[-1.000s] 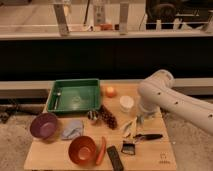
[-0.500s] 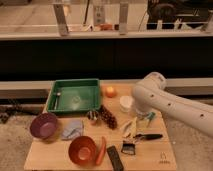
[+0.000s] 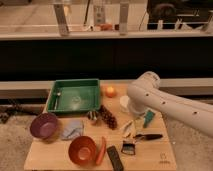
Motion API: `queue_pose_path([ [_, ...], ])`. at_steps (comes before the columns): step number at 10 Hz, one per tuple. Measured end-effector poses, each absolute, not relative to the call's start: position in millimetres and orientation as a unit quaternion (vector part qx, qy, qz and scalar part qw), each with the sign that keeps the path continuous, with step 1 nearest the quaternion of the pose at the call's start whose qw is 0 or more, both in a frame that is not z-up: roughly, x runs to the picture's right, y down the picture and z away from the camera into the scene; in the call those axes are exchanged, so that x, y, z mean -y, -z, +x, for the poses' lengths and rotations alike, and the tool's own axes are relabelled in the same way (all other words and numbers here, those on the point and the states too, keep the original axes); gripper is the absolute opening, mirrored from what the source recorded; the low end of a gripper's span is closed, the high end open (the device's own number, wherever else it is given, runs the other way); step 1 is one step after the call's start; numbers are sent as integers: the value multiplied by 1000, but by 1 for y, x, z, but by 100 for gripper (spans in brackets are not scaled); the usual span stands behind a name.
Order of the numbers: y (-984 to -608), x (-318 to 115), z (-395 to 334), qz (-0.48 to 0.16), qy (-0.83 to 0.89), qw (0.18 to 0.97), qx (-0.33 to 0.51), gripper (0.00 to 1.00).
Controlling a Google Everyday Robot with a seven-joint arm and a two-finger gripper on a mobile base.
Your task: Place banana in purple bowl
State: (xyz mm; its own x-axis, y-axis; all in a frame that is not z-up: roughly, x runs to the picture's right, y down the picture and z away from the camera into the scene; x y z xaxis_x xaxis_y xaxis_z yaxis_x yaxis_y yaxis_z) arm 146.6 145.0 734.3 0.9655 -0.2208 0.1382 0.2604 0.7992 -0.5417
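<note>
Nothing legible from my station. Small dark mark (image 3: 162, 158) at the tabletop's (image 3: 50, 154) front right corner, unreadable. Pincer (image 3: 139, 120) well above the tabletop's right half, jaws apart

On the worktop (image 3: 161, 158), taken from its centre, we find the tray (image 3: 74, 82) at 11 o'clock, the left bowl (image 3: 45, 125) at 9, the front bowl (image 3: 82, 150) at 7 and the banana (image 3: 128, 126) at 3; the tool (image 3: 140, 116) hangs just behind the banana.
</note>
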Motion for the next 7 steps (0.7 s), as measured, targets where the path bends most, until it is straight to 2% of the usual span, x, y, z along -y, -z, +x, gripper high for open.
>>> queue_pose_path([
  [5,-750,-150,139,-290,126,948,44,80],
  [7,-768,-153,137,-289,123,948,50,80],
])
